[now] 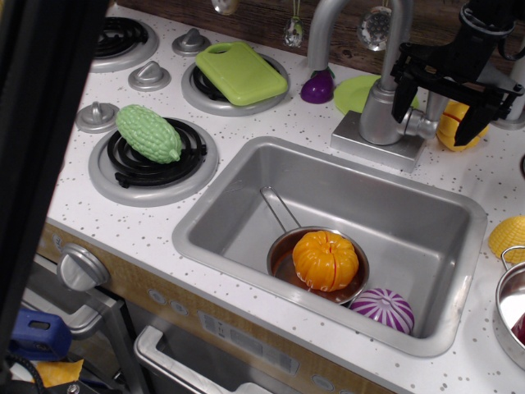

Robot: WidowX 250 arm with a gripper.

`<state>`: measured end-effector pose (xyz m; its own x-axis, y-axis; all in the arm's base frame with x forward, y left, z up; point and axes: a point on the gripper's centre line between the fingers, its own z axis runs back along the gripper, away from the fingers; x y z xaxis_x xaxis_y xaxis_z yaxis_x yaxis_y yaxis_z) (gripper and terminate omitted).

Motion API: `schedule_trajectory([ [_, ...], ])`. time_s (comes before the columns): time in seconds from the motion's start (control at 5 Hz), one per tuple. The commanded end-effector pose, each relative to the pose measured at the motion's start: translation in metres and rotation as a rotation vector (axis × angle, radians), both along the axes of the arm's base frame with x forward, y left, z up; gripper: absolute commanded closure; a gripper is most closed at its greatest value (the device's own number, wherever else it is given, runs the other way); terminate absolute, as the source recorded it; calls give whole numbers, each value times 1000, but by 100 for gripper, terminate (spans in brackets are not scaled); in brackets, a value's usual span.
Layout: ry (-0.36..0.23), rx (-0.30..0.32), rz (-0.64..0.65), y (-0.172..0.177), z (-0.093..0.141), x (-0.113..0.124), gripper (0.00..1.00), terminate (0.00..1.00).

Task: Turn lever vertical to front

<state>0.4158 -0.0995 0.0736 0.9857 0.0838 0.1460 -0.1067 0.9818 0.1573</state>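
The lever (433,107) is a short silver-grey handle standing about upright on a side peg at the right of the faucet's cylindrical body (379,111). Its top is hidden behind my gripper. My black gripper (437,115) hangs over it from above, open. One finger (403,100) is left of the lever in front of the faucet body, and the other finger (470,128) is to its right. I cannot tell if either finger touches the lever.
The sink (246,176) holds a small pan (283,258) with an orange fruit (325,259) and a purple onion (383,307). A yellow pepper (456,135) sits behind the gripper. A green gourd (148,132) lies on a burner. A dark blurred shape (37,148) blocks the left.
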Motion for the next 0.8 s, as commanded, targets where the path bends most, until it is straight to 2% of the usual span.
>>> schedule_trajectory([
  [0.0,-152,5,-24,-1,28,18,0,0],
  [0.2,-216,63,-21,-2,26,25,0,0],
  [0.4,-245,79,-35,1,30,35,0,0],
  [0.6,-259,65,-51,4,30,40,0,0],
])
